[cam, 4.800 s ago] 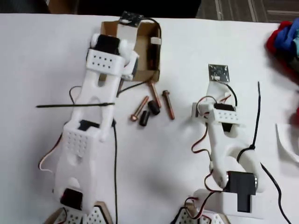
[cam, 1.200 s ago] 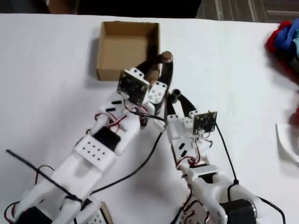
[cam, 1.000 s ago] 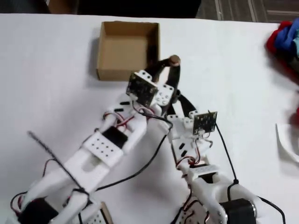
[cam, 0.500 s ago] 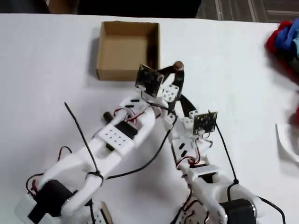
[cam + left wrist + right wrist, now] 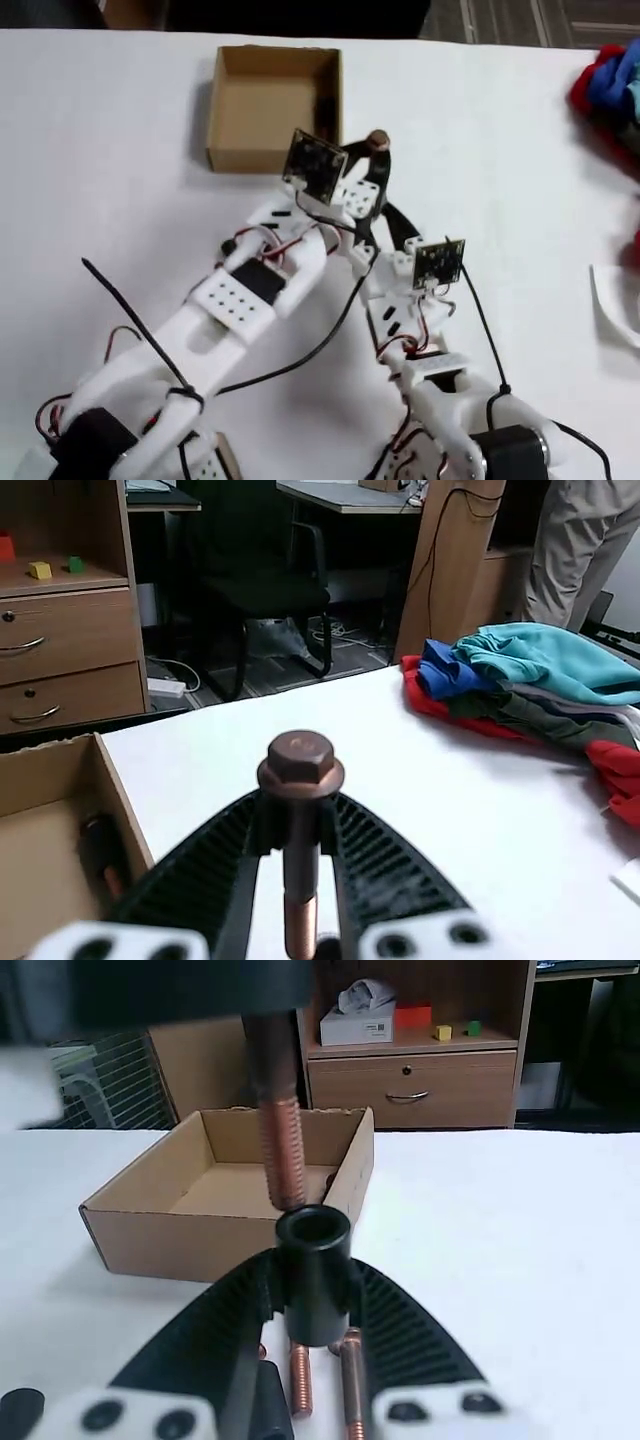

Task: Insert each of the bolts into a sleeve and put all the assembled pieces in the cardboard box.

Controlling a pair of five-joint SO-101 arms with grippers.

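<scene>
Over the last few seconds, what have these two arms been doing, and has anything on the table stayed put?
The left hand left the cardboard box, picked up a bolt and carried it toward the right arm until it hangs just over the sleeve that the right hand picked up and holds upright. In the last second only the left arm moved. The cardboard box kept its place.

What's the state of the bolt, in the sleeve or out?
Out. The bolt hangs with its threaded tip just above the open mouth of the sleeve, held upright in the right pincer; the left pincer grips it.
</scene>
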